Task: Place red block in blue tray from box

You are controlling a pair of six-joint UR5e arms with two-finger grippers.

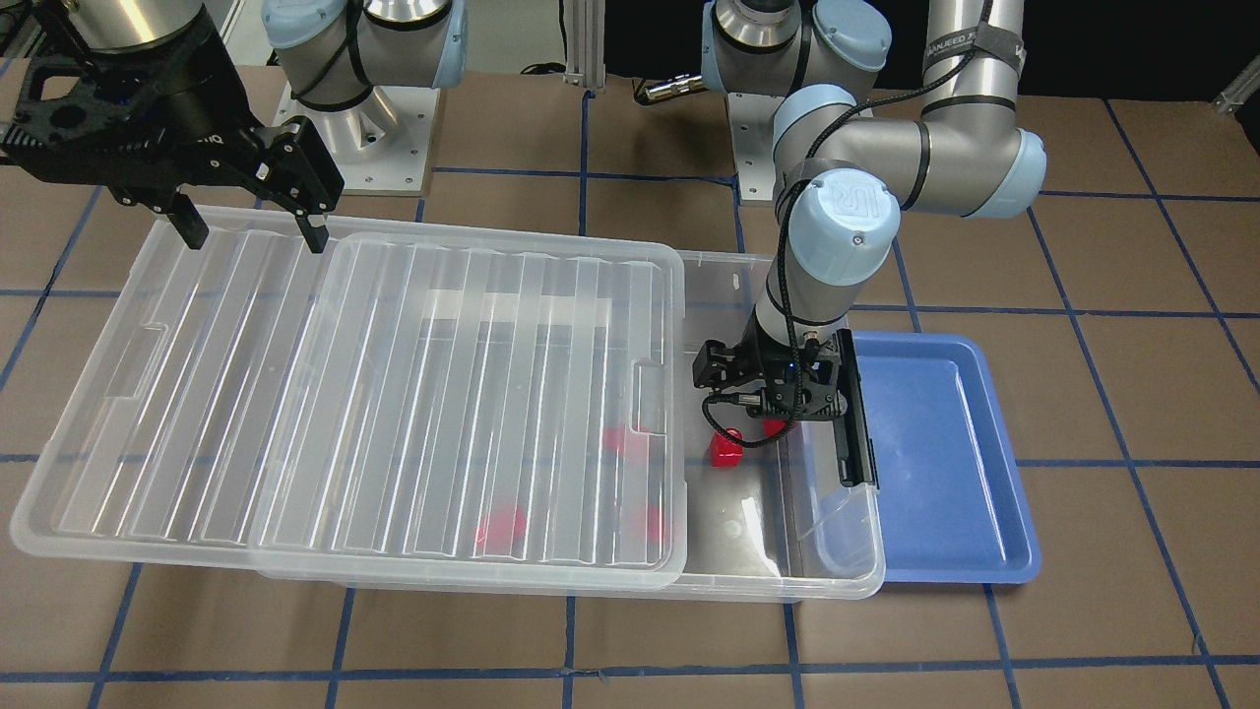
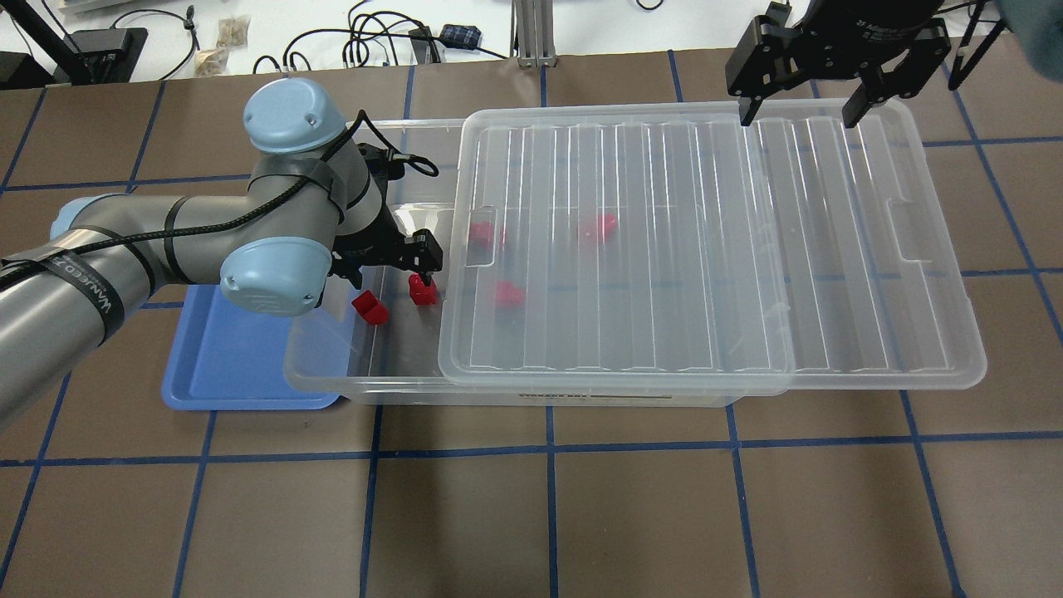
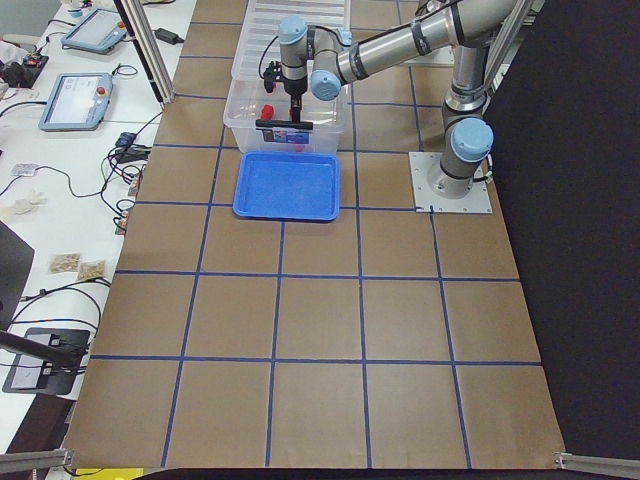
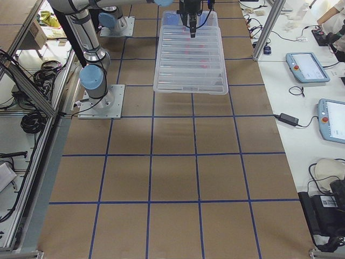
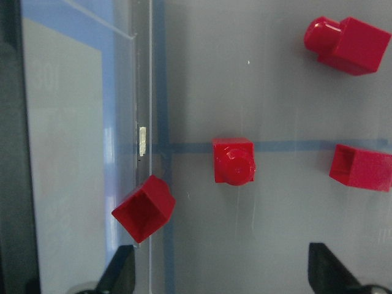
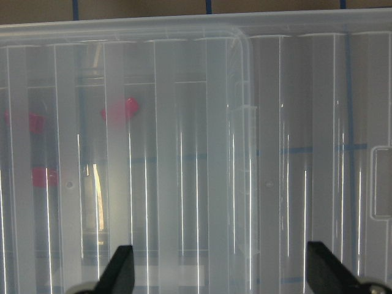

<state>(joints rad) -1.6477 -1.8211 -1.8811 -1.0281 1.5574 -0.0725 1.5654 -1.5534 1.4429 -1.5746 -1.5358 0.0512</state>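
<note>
Brown table panels (image 1: pixel 630 640) crossed with blue tape lines run out in front of me, across from the robot. On them sits a large clear plastic storage box (image 1: pixel 787 576). Its ribbed translucent lid (image 1: pixel 463 394) lies offset toward the robot's right, so the end on the robot's left is uncovered. A black latch bar (image 1: pixel 854 414) stands at that open end. Just beyond it a shallow rectangular light-blue plastic tray (image 1: pixel 945 551) rests flat on the table, close against the box; I cannot tell whether they touch.

On the bare box floor a tiny bright red plastic block (image 5: pixel 233 160) with a round knob on top stands upright. A hollow red cube-like block (image 5: pixel 144 207) lies tilted nearby, against the end wall. The left gripper (image 5: pixel 222 272) hangs directly over the knobbed block, its fingers spread wide to either side and touching nothing. Several other red blocks (image 2: pixel 598 226) show blurred under the lid.

Farther back, the right gripper (image 2: pixel 797 104) hovers above the lid's far edge, jaws wide apart and empty.
</note>
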